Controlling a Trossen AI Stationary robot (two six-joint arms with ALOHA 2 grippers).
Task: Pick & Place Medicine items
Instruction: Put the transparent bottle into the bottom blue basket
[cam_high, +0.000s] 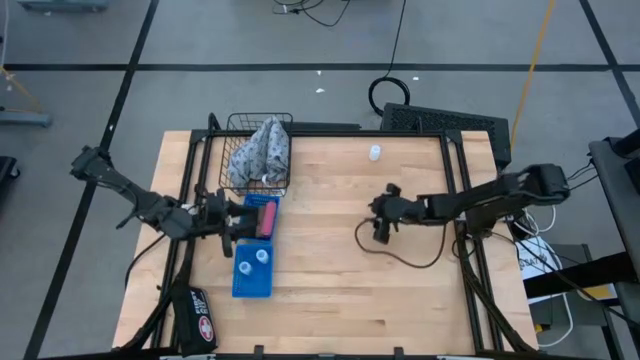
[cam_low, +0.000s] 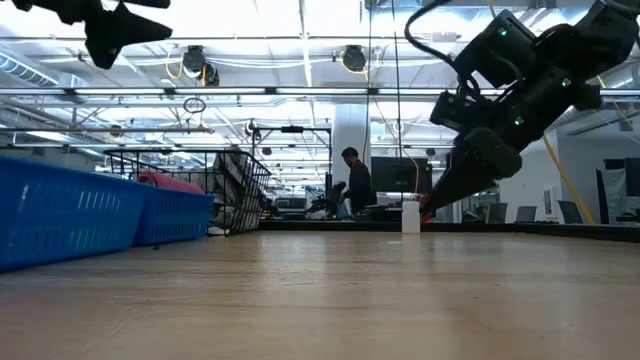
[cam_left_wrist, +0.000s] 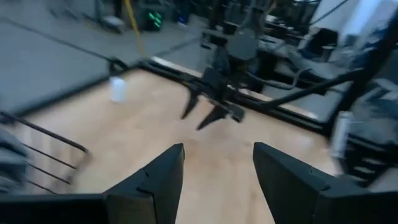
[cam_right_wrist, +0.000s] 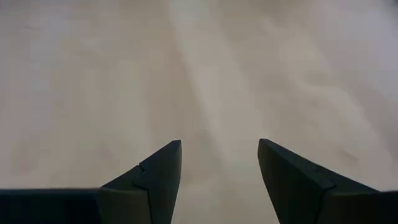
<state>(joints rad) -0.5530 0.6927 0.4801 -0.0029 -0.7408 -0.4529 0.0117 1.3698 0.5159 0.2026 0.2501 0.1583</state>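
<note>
One white bottle (cam_high: 375, 153) stands alone on the wood near the table's far edge; it also shows in the low view (cam_low: 410, 215) and the left wrist view (cam_left_wrist: 118, 89). Two more white bottles (cam_high: 253, 261) sit in the nearer blue tray (cam_high: 240, 287). A pink tube (cam_high: 268, 219) lies in the farther blue tray (cam_high: 262, 202). I cannot make out the black container. My left gripper (cam_high: 235, 222) hovers open over the trays' left edge. My right gripper (cam_high: 381, 228) is open above bare wood at mid-table, pointing down (cam_right_wrist: 217, 180).
A wire basket (cam_high: 285, 125) with a grey patterned cloth bundle (cam_high: 260, 150) stands at the far left, just behind the trays. A dark cable (cam_high: 400, 258) loops in the air near my right gripper. A red-and-black object (cam_high: 197, 318) lies near the near-left corner. People stand in the room beyond.
</note>
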